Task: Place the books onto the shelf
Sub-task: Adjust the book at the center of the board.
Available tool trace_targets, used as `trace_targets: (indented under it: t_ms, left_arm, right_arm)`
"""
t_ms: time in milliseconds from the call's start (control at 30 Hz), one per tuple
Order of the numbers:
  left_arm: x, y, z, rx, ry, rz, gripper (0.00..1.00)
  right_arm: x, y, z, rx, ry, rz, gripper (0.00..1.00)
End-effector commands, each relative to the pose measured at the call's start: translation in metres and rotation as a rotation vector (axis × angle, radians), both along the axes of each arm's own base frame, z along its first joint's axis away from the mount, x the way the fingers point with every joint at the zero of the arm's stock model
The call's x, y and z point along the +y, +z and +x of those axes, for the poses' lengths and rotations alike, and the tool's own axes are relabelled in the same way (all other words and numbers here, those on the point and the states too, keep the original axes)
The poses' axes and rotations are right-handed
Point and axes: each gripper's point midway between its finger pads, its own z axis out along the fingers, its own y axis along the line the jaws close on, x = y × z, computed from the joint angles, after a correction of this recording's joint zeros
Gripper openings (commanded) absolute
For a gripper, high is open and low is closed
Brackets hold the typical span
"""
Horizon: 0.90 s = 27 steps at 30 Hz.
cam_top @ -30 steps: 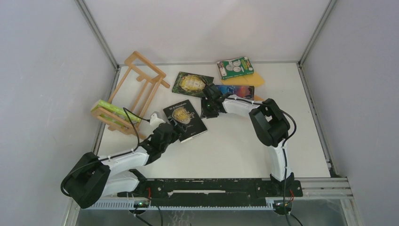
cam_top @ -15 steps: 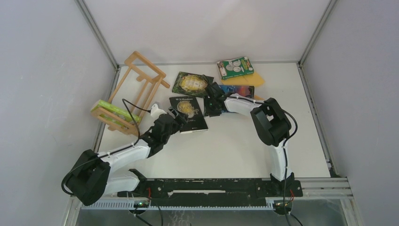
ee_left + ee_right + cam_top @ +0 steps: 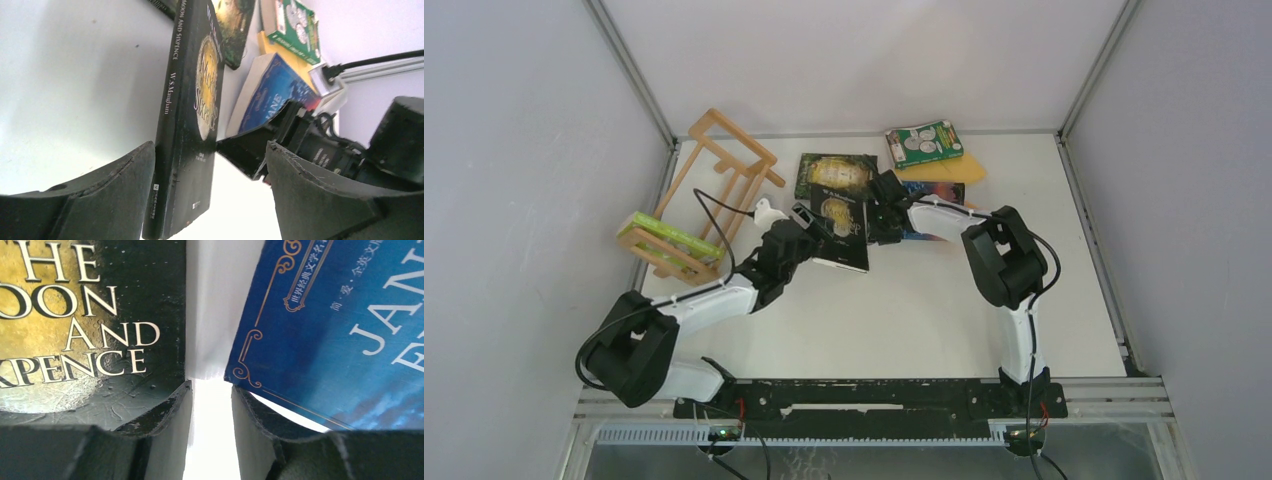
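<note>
1. shelf (image 3: 742, 195): far-left of the table (image 3: 924, 310), running diagonally, its near end low on the left.
2. lime-green book (image 3: 669, 238): lying across the shelf's near end.
3. left gripper (image 3: 210, 155): jaws spread wide, not clamped. The black book (image 3: 192, 100) stands between them, spine against one finger (image 3: 115, 195) and well clear of the other.
4. black book: centre of the table, gold emblem on the cover. Can't tell if it is flat or tipped up.
5. second black book (image 3: 829, 170): just behind the first, its near edge overlapped by it.
6. right gripper (image 3: 211, 390): jaws partly apart, nothing between them, bare table showing in the gap. One finger sits at the black book's edge, the other at the corner of the blue book (image 3: 340, 330).
7. blue book: right of the right gripper, on the table.
8. green book with white circles (image 3: 924, 143): far edge, lying partly on the yellow-orange book (image 3: 964, 170).
</note>
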Motion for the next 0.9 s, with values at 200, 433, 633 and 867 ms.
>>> trace_targets:
  t_ms: [200,433,633,867]
  left_arm:
    - [-0.077,0.081,0.016,-0.146,-0.225,-0.254,0.83]
    - [-0.087,0.076,0.009,-0.128,-0.264,-0.26,0.83]
    - [-0.097,0.068,0.005,-0.104,-0.31,-0.262,0.83]
    - [-0.107,0.056,0.008,-0.044,-0.369,-0.161,0.8]
  right_arm:
    - [-0.005,-0.027,-0.038,0.15,0.051,-0.033,0.45]
    - [-0.004,-0.027,-0.034,0.152,0.04,-0.024,0.45]
    - [-0.007,-0.027,-0.033,0.154,0.026,-0.018,0.45]
    - [-0.014,-0.027,-0.034,0.154,0.009,-0.021,0.45]
